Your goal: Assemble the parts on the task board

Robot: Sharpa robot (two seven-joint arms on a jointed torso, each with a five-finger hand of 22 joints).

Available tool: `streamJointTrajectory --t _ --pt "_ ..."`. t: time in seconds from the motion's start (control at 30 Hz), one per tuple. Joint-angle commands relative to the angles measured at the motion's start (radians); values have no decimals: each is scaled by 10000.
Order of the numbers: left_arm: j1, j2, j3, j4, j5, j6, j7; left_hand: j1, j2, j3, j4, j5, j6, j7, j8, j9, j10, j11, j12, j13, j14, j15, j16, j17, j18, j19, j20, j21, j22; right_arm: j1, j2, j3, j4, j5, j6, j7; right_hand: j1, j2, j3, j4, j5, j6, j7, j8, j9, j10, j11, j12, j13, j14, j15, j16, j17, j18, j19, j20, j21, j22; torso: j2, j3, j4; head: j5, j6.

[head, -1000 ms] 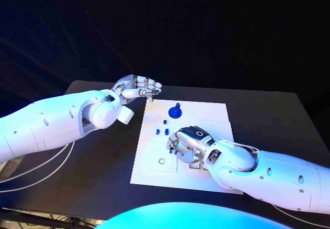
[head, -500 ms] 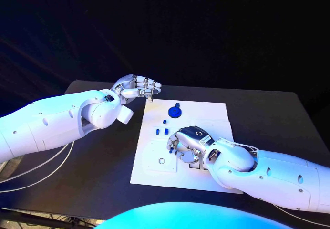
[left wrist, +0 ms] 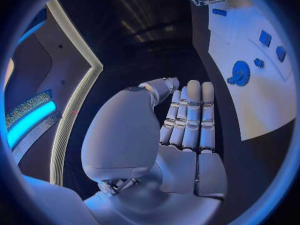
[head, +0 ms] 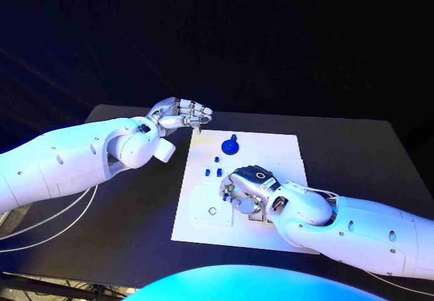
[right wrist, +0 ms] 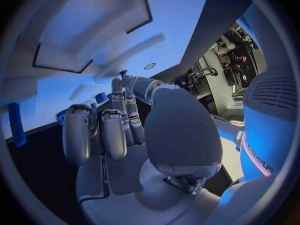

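Both hands look unmoved to us: left hand (head: 184, 115) curled on nothing, right hand (head: 246, 185) curled over the task board (head: 280, 147), grip unclear.

You are looking at a dim scene: beyond the matte black counter (head: 362, 157) everything falls to darkness. Cool blue light washes the glossy white arm shells, and the flat white task board (head: 271, 150) is the brightest surface, slightly glaring. The right robot hand (head: 243, 188) casts a soft shadow onto it. In both wrist views, fisheye distortion bends straight edges, and the circle's rim blurs into a dark frame.
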Motion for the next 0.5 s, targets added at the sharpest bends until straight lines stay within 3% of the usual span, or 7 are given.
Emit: streamJointTrajectory --t 0.03,0.3,0.5 --pt "12 16 8 13 74 98 37 -30 70 -22 -40 52 -42 129 -23 4 -89 -1 61 -11 -12 36 -36 -8 145 -66 -13 -57 -8 -27 20 -20 0 -306 336 -104 -40 85 -15 -45 61 17 21 25 13 424 -327 -2 7 528 -67 -58 -17 -185 292 -60 -25 1942 -3 -5 -1 -5 3" --pt "12 19 8 5 74 109 30 -30 70 -22 -40 52 -42 129 -23 4 -89 -1 61 -11 -12 36 -36 -8 145 -66 -13 -57 -8 -30 12 -40 51 -189 737 23 -401 -123 -257 -64 163 -104 60 -46 53 332 -281 -186 -5 529 -20 -60 -44 -173 263 -27 -102 1931 -9 -4 -7 -4 7" --pt "12 14 8 2 74 124 15 -30 70 -22 -40 52 -42 129 -23 4 -89 -1 61 -11 -12 36 -36 -8 145 -66 -13 -57 -8 -29 -36 -48 53 -129 709 -68 -891 -455 -664 114 268 -577 186 -406 -28 -47 -115 -510 -82 522 114 -55 -67 -133 184 83 -338 1864 -4 -4 -3 -14 12"
